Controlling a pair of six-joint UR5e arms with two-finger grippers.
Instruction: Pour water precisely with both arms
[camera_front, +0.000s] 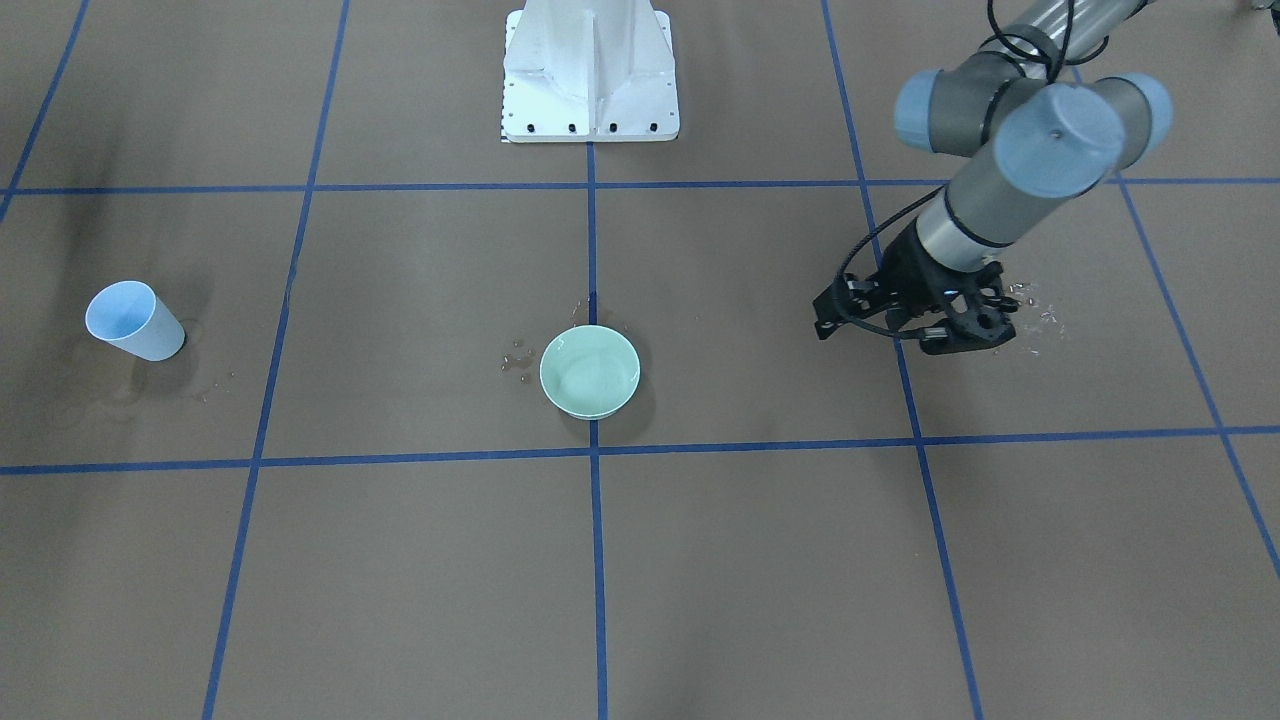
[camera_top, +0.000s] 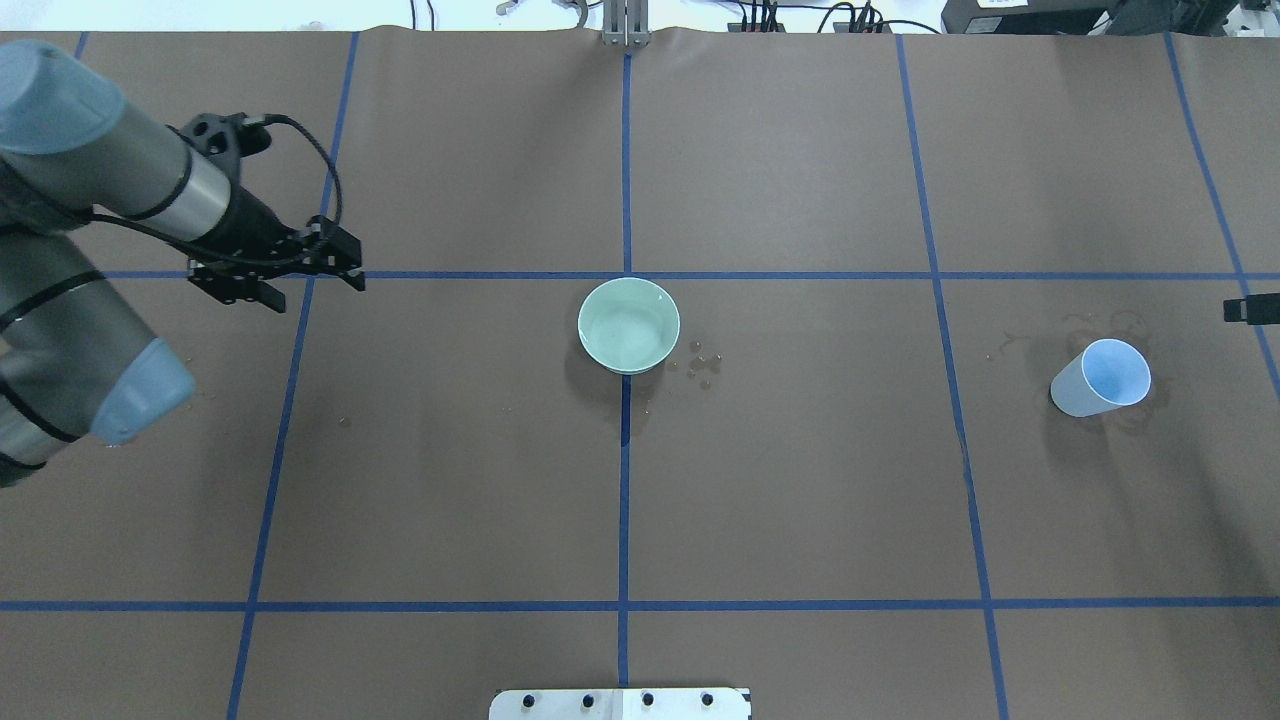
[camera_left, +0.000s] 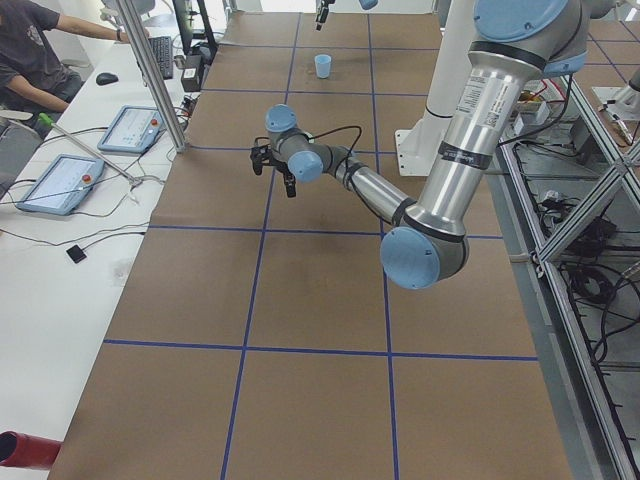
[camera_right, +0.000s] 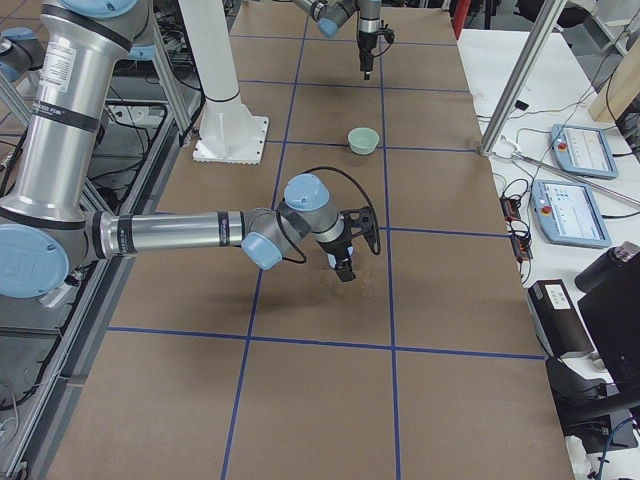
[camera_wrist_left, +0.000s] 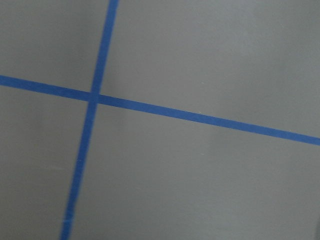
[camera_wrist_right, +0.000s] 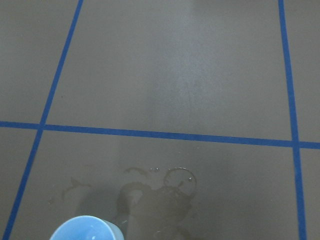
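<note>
In the front-facing view, the light blue cup (camera_front: 135, 320) is seen standing on the brown table mat (camera_front: 760, 560), well apart from the mint-green bowl (camera_front: 590, 371), at the bowl's 9 o'clock. The left gripper (camera_front: 890, 330) is held at the bowl's 3 o'clock, also well apart, with its fingers spread and nothing between them. Water droplets (camera_front: 518, 360) are scattered just beside the bowl at 9 o'clock, and more glints are seen on the mat by the gripper. Only a faint sheen is made out inside the bowl, so it cannot be settled whether water lies there.

In the overhead view the sides are mirrored: the cup is at 3 o'clock and the droplets at 4 o'clock. The released state of the left gripper is confirmed.

In the left side view the bowl is hidden by the near arm, and the cup is shown small at 12 o'clock.

In the right side view the right gripper (camera_right: 345, 265) is shown. It is hung close over the cup's place, and it is released.

The left wrist view shows nothing but blue tape lines (camera_wrist_left: 95, 97) on the mat.

The right wrist view shows the cup's rim at 7 o'clock and wet rings (camera_wrist_right: 167, 187) beside it, which are faint elsewhere.

The cup is grasped by nothing, so no pour is judged to be in hand. It would have to be lifted and tipped over the bowl.
</note>
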